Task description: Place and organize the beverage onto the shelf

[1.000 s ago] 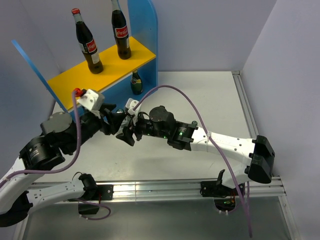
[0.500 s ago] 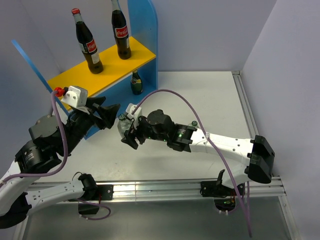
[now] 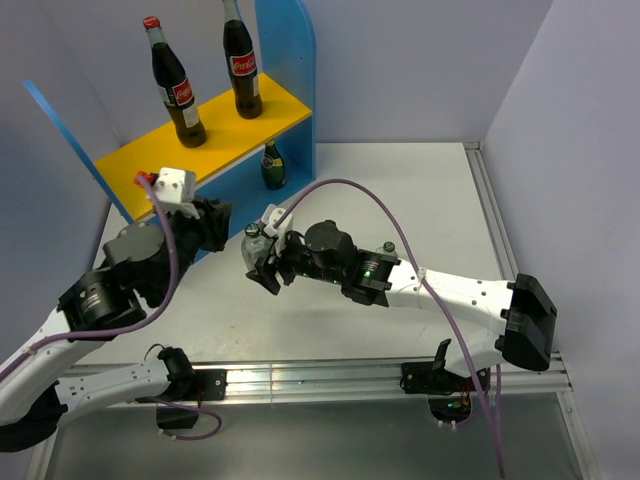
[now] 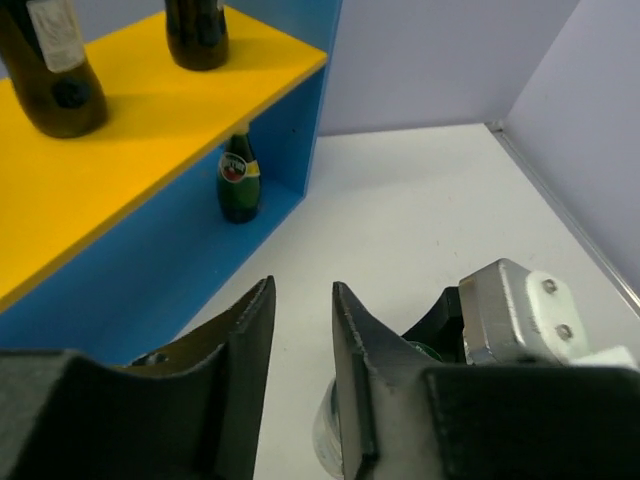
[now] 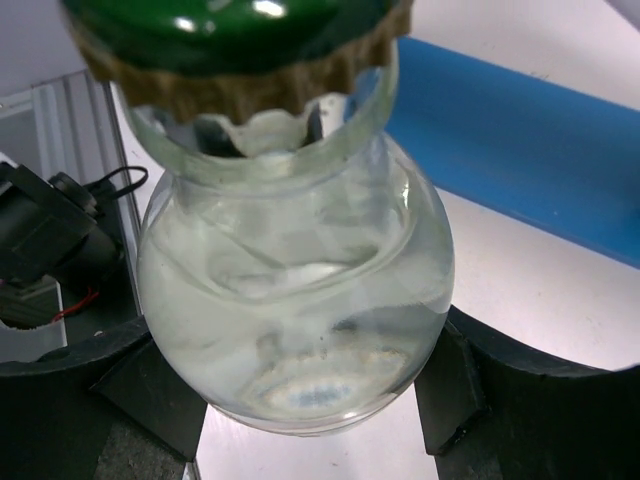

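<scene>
A small clear bottle (image 5: 295,270) with a green cap sits between the black fingers (image 5: 465,385) of my right gripper (image 5: 295,400), which is shut on its round body. From above, that bottle (image 3: 254,240) and the right gripper (image 3: 263,262) hover over the table in front of the shelf (image 3: 215,125). My left gripper (image 4: 302,290) is just left of it, its jaws a narrow gap apart with nothing between them. Two tall cola bottles (image 3: 177,85) (image 3: 241,62) stand upright on the yellow board. A small dark green bottle (image 4: 238,180) stands on the shelf's blue lower board by the blue side panel.
The shelf's blue side panel (image 3: 292,70) rises at the back, and a thin blue strip (image 3: 70,130) slants up on the left. A purple cable (image 3: 370,200) arcs over the right arm. Walls close in behind and at the right. A metal rail (image 3: 330,375) runs along the near edge.
My left gripper drew back from the clear bottle with jaws wide, then narrowed its jaws. The right gripper kept hold of the bottle and shifted slightly.
</scene>
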{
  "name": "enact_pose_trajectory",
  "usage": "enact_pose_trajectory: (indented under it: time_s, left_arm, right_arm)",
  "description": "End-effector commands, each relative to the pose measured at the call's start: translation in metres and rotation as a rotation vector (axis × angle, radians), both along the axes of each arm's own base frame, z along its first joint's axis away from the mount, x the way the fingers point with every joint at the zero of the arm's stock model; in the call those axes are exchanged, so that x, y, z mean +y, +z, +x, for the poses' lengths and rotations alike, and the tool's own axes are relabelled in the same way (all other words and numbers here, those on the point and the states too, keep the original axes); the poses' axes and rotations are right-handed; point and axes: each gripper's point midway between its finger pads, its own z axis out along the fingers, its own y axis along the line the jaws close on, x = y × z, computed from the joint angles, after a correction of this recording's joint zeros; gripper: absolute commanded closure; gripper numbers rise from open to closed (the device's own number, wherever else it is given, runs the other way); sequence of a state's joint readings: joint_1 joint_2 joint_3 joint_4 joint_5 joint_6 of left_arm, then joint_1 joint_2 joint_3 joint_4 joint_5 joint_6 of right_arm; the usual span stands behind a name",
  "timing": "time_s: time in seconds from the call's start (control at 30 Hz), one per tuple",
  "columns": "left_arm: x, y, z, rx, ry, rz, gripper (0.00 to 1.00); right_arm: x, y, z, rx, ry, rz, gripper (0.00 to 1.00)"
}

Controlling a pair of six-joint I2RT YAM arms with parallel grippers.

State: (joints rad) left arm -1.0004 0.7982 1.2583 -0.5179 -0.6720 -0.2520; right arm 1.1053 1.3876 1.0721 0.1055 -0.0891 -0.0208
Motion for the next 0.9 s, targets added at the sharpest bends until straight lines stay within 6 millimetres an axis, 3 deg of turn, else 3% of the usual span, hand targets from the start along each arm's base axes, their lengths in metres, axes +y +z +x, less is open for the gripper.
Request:
enact_pose_trajectory:
  time_s: [0.0,0.2,0.5,0.87]
  left_arm:
    - [-0.015,-0.008,0.007,0.035,-0.022,0.003,0.66]
    - [-0.041,-0.017,0.007,0.061,-0.139,0.001,0.8]
    - [-0.075,-0.014,-0.008,0.06,-0.345,-0.035,0.86]
    - [-0.087,-0.025,-0.009,0.085,-0.402,-0.024,0.89]
  right_arm:
    - [-0.008,0.121,0.001,-0.184,-0.011,0.321,1.0]
    - [-0.011,0.129,-0.001,-0.191,-0.006,0.331,1.0]
    - [-0.005,0.129,0.008,-0.175,-0.023,0.301,1.0]
    - [-0.004,0.139,0.014,-0.166,-0.029,0.336,1.0]
